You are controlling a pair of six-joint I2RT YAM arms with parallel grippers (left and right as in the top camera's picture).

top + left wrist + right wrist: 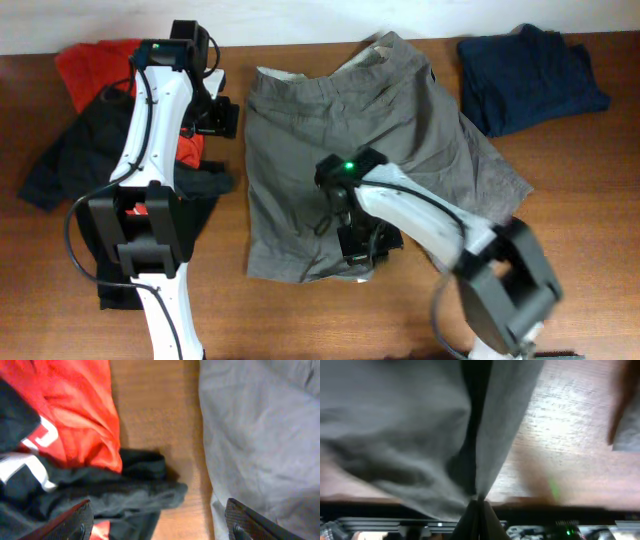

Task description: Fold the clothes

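A wooden table [580, 200] seen from above holds several garments, with two white and black robot arms reaching over them. The right gripper [356, 246] sits low over the near hem of a large pair of wrinkled grey shorts [340, 130], which lie spread flat across the middle of the table and extend away from this gripper toward the far edge. In the right wrist view its two fingers meet in a tight point, pinched closed on a fold of the grey fabric, and the cloth fans out from that pinch with bare wood showing just to one side. The left gripper [160, 530] hangs above a strip of bare wood beside the upper left corner of the shorts. Its fingers [80, 521] stand wide apart at the two lower corners of the left wrist view and grip nothing. To one side of this gripper lies a red shirt [75, 410] with white print, and a crumpled black shirt [135, 490] lies partly on top of the red one, its edge reaching in between the spread fingers. To the gripper's other side is the edge of the grey shorts, close to the black shirt but with wood showing between them. A dark navy garment [530, 75] lies folded at the far right corner of the table, well apart from both grippers.
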